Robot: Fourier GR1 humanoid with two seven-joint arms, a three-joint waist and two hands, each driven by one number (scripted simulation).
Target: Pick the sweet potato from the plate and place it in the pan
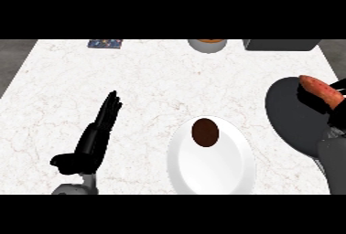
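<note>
Right hand is curling round the sweet potato and holding it over the pan, which is sitting at the counter's right edge. Potato is showing orange-red above the dark fingers, tilted, its upper end pointing toward the far edge (can't tell if it's touching the pan floor or hanging just above). Grey forearm is coming in from the near right corner.

White plate is lying at the counter's near edge, just left of the pan, carrying a dark brown oval spot near its far rim.

Left hand is resting on the counter toward the near left, fingers straight and released, pointing at the far edge, holding nothing, well apart from the plate.

Along the far edge: a patterned flat item toward the left corner, a round container with orange contents in the middle, a dark grey block toward the right corner.
</note>
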